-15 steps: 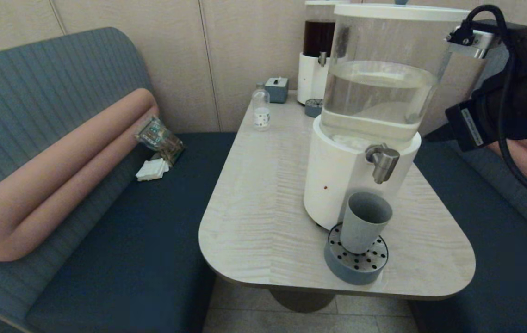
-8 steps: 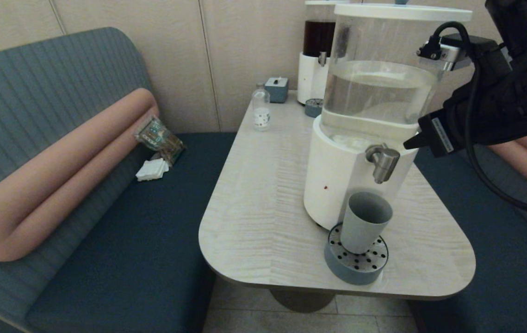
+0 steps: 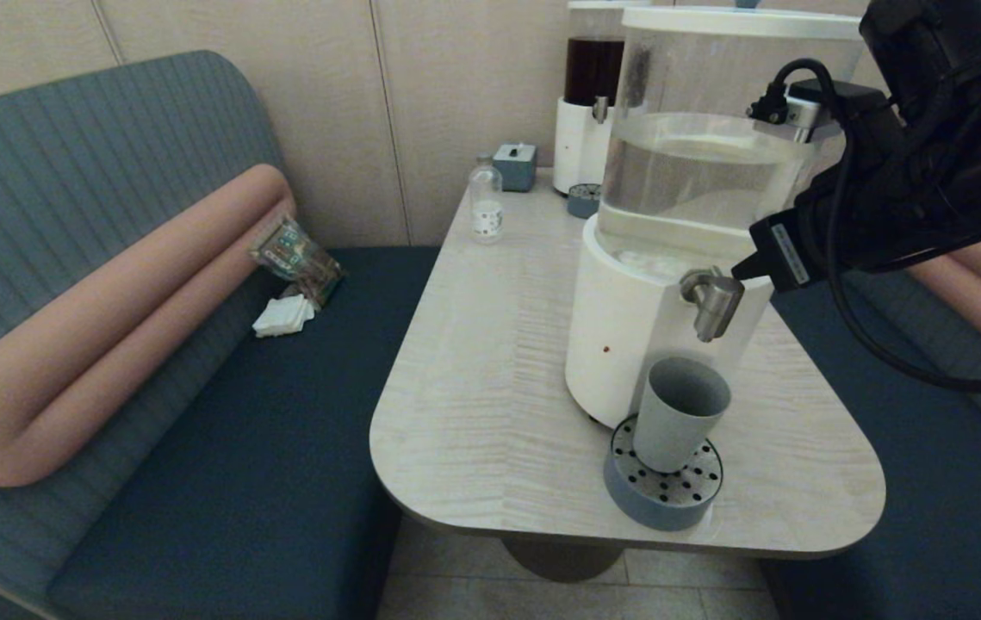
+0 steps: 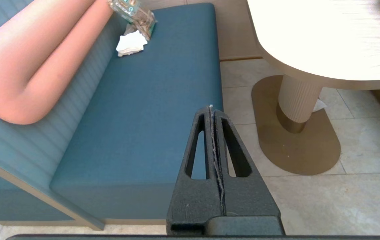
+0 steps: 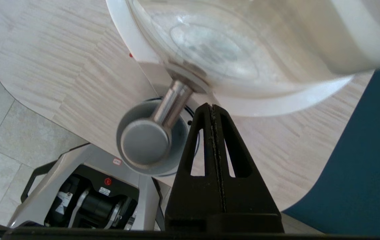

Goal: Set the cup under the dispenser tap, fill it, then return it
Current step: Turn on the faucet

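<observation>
The grey-blue cup (image 3: 678, 413) stands on the drip tray (image 3: 662, 495) directly under the dispenser tap (image 3: 713, 301). Right gripper (image 5: 214, 107), clenched empty, hovers just beside the tap. Cup looks light, rigid; grasp mid-wall. Left gripper (image 4: 212, 108) is clenched, well away.

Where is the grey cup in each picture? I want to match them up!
Head view: the cup stands on the round drip tray, right below the dispenser tap, near the table's front edge.
Left wrist view: the cup is not in it; only the shut left gripper, bench and floor.
Right wrist view: the cup is seen from above, partly hidden by the tap, beside the shut right gripper.
Shared landmark: the pale wooden table.
</observation>
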### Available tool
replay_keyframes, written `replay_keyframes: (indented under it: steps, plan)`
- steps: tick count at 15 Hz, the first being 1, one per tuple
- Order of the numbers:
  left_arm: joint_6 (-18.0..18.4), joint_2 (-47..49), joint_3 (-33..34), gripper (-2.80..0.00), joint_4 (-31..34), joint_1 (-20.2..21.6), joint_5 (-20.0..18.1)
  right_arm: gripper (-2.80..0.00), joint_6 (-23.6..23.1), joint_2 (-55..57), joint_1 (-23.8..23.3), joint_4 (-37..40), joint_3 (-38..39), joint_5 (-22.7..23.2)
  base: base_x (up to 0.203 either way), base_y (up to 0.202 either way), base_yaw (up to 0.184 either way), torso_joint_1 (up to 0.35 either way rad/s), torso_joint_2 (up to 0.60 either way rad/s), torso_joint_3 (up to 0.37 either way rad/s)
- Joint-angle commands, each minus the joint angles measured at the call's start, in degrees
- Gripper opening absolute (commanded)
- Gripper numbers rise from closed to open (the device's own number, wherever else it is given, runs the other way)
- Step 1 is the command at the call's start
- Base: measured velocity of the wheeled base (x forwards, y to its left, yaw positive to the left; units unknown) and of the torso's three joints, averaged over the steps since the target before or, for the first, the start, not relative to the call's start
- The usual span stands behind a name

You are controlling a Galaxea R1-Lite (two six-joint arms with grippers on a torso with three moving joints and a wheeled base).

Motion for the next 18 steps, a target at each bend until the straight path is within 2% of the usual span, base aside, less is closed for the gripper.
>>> replay_keyframes:
  steps: [1,18]
  plan:
    - [0.04,0.1,-0.04,-2.8,0.02,0.02,-0.02,-2.8,-0.07,0.56,0.03,0.26,-0.38,-0.03,0.0,0.0,0.0,0.0,0.0,0.0]
    - [0.04,0.1,-0.04,-2.8,0.02,0.02,-0.02,-2.8,-0.65,1.7,1.26,-0.53,-0.73,0.59,0.0,0.0,0.0,0.0,0.0,0.0]
